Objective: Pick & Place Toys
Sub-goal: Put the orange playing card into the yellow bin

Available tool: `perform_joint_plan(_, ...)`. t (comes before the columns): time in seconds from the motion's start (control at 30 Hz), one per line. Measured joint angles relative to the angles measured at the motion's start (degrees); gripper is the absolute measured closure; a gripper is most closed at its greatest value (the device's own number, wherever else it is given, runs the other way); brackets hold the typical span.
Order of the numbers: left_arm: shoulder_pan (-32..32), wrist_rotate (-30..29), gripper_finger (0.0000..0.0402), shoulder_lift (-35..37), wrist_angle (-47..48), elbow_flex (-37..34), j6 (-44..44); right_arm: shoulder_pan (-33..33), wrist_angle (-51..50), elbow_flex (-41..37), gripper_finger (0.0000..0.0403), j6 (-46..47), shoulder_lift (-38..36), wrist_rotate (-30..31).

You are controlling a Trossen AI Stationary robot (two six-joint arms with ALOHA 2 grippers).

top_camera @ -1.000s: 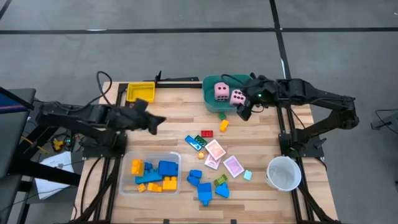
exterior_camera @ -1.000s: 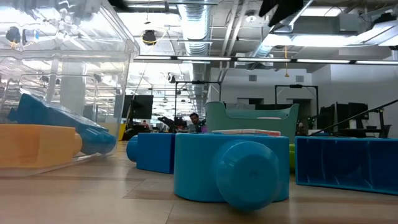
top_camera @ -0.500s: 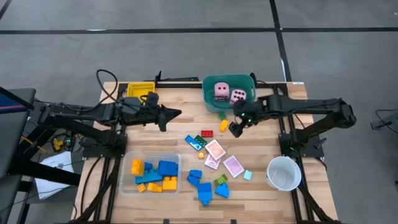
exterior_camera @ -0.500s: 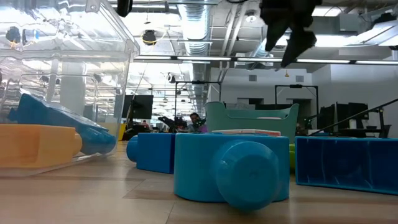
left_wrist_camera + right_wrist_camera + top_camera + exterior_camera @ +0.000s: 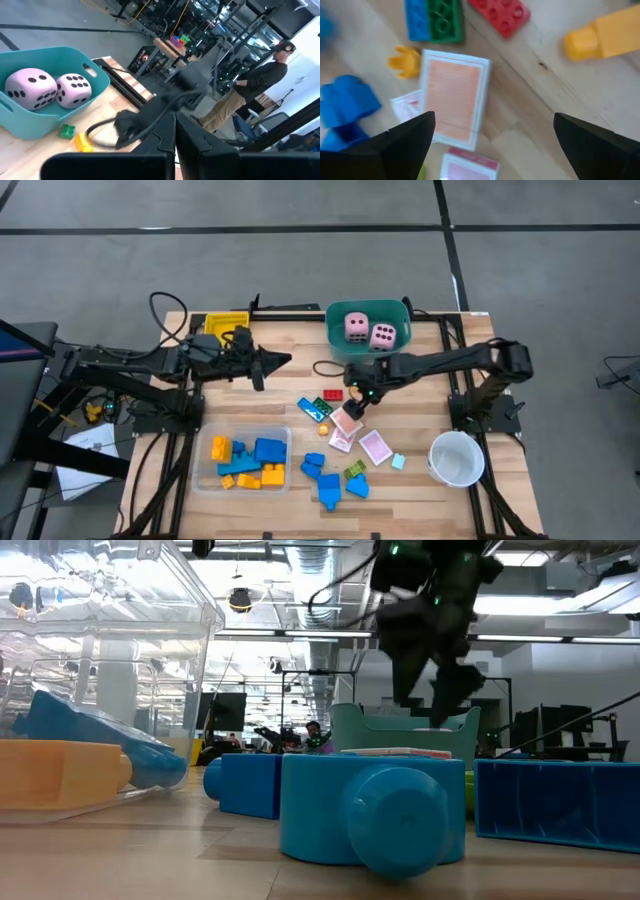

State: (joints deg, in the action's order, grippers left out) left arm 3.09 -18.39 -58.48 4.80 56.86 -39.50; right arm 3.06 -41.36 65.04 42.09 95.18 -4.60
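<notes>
A: How do the toys look, and where are they from the teal tub (image 5: pixel 340 346)?

B: Two pink dice (image 5: pixel 368 331) with dark dots sit inside the tub. Pink-white cards (image 5: pixel 347 421) lie on the wooden surface (image 5: pixel 290 385) in front of the tub, among red, green, blue and yellow blocks (image 5: pixel 331 396). More blocks fill the clear tray (image 5: pixel 204 480), far from the tub.

A: And the claws?

B: The right claw (image 5: pixel 358 402) hangs over the top card (image 5: pixel 454 97), fingers spread wide, holding nothing. The left claw (image 5: pixel 284 361) is beside the tub, near the yellow tray (image 5: pixel 225 326); its fingers are pressed together and hold nothing.

A: Which view adds something?

B: The right wrist view shows the card's orange face and a yellow block (image 5: pixel 602 36). The left wrist view shows a person (image 5: pixel 250 90) behind. In the low view a big blue block (image 5: pixel 375 811) hides most toys.
</notes>
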Motion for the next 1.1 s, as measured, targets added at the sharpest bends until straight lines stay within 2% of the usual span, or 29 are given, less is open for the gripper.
perform_joint_plan(0.3, 0.0, 0.2, 0.0401, -0.1, 0.2, 0.0, -0.1, -3.4, 2.7, 0.0, 0.0009, 0.0, 7.2, -3.5)
perform_joint_plan(0.47, 0.0, 0.2, 0.0401, -0.1, 0.2, 0.0, -0.1, -4.3, 5.6, 0.0, 0.0016, 0.6, 7.3, -3.6)
perform_joint_plan(0.83, 1.1, -0.1, 0.0401, -0.1, 0.3, 0.0, -0.4, -0.9, 10.0, 0.0, 0.0018, 1.0, 7.3, -4.8)
perform_joint_plan(1.1, 1.6, -0.1, 0.0401, -0.1, 0.2, 0.0, -0.4, -1.5, 11.1, 0.0, 0.0004, 2.8, 7.3, -5.9)
